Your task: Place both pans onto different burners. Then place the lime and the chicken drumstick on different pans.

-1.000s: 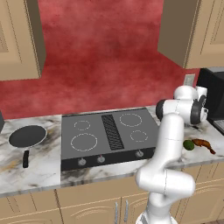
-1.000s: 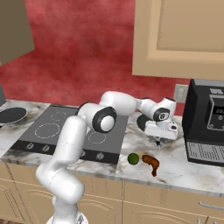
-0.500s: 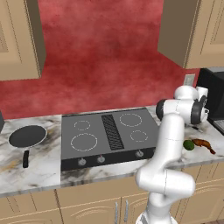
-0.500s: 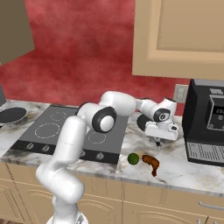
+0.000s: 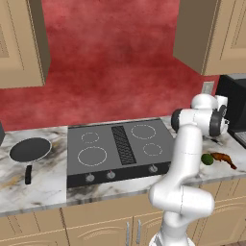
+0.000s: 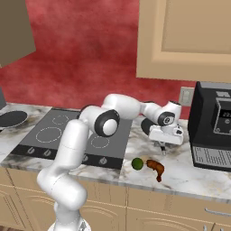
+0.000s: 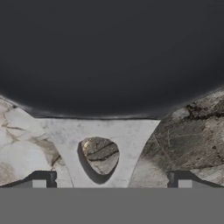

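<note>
Left base view: one pan (image 5: 30,149) sits on the counter (image 5: 38,185) left of the stove (image 5: 122,149), well apart from the lime (image 5: 207,159) and drumstick (image 5: 223,158) at the far right. Right base view: the gripper (image 6: 163,145) hangs low over the second pan (image 6: 148,126), beside the coffee machine (image 6: 213,126). Hand view: fingers (image 7: 40,180) spread fully wide, holding nothing, straddling the pale handle bracket (image 7: 100,133). Best to drop squarely over that bracket before closing, so the pan lifts level.

Home kitchen, black cooktop (image 5: 120,146) in marble counter (image 5: 33,190), wooden cabinets (image 6: 185,38), coffee machine (image 6: 212,124)
</note>
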Motion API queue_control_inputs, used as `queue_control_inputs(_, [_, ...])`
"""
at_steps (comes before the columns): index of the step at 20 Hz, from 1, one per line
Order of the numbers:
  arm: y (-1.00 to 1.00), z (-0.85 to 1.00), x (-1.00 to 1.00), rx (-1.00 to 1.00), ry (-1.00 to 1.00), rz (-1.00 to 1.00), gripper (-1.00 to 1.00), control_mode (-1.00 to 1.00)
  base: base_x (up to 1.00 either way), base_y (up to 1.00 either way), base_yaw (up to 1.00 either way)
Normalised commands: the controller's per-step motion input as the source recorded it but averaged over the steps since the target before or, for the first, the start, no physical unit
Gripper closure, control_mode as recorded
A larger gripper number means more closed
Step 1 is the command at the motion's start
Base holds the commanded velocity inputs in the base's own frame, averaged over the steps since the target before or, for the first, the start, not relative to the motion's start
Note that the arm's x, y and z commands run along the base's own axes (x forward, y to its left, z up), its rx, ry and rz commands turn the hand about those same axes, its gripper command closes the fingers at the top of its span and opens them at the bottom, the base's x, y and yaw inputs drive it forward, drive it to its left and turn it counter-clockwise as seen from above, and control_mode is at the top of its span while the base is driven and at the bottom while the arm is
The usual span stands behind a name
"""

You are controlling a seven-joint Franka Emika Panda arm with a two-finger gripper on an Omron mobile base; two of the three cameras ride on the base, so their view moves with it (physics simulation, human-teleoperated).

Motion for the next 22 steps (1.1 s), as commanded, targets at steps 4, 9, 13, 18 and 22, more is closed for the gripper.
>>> queue_control_inputs(4, [0.11, -0.28, 0.0, -0.03, 0.0, 0.02, -1.0, -1.0, 0.0, 0.0, 0.0])
queue_control_inputs(9, [0.14, -0.38, 0.0, -0.04, 0.0, 0.01, 1.0, -1.0, 0.0, 0.0, 0.0])
queue_control_inputs(13, [0.09, -0.14, 0.0, -0.01, 0.0, 0.0, 1.0, -1.0, 0.0, 0.0, 0.0])
queue_control_inputs(18, [-0.01, 0.0, 0.0, 0.0, 0.0, 0.0, 1.0, -1.0, 0.0, 0.0, 0.0])
queue_control_inputs(22, [0.0, 0.0, 0.0, 0.0, 0.0, 0.0, 1.0, -1.0, 0.0, 0.0, 0.0])
